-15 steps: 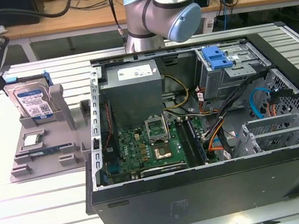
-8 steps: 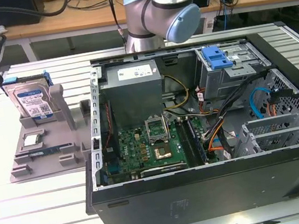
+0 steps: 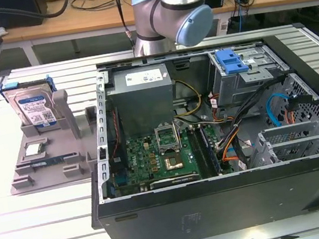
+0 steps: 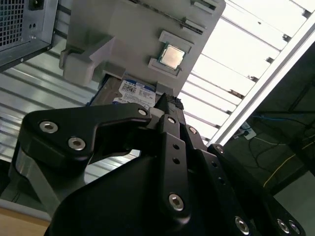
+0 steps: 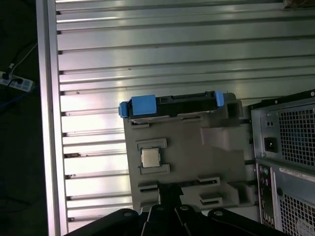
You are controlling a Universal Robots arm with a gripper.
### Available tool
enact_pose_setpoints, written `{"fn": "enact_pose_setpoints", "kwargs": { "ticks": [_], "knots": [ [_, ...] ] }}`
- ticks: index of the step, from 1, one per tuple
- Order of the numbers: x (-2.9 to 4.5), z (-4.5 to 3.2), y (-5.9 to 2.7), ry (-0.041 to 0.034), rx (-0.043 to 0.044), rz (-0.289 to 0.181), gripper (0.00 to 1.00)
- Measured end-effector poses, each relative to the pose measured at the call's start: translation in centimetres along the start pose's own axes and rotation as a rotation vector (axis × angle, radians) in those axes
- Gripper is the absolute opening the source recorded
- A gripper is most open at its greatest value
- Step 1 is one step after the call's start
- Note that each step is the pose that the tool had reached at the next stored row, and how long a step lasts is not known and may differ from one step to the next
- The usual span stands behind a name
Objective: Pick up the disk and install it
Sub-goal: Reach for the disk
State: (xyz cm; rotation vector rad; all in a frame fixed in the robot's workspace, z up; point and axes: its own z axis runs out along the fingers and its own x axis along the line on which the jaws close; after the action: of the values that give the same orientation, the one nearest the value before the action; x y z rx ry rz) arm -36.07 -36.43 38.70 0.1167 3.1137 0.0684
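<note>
Exterior view: the disk (image 3: pixel 34 109) stands upright in the stand (image 3: pixel 51 164), at 9 o'clock from the open case (image 3: pixel 221 200) — not yet picked.

Second wrist view: my gripper (image 4: pixel 167 104) points toward the disk (image 4: pixel 135 93), and I cannot tell whether it is wide or narrow.

First wrist view: the disk (image 5: pixel 170 104) sits in its slot — 2 steps remain.

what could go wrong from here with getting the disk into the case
The disk stands upright in the gray holder; an off-centre grasp could tip it or drag the holder along.
The processor chip lies on the holder just beside the disk and might get knocked.
Loose cables cross the open case near the drive bay and could snag the disk going in.
</note>
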Motion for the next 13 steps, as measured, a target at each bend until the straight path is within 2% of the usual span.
{"fn": "enact_pose_setpoints", "kwargs": {
  "ticks": [3,6,9,13],
  "knots": [
    [0.34,0.21,0.99,0.0,0.0005,0.0,0.11],
    [1.28,0.38,1.79,-0.0001,0.0023,0.0,0.11],
    [1.62,0.42,1.96,-0.0002,0.0025,0.0,0.11],
    [1.64,0.42,1.96,-0.0002,0.0026,0.0,0.11]
  ]
}}
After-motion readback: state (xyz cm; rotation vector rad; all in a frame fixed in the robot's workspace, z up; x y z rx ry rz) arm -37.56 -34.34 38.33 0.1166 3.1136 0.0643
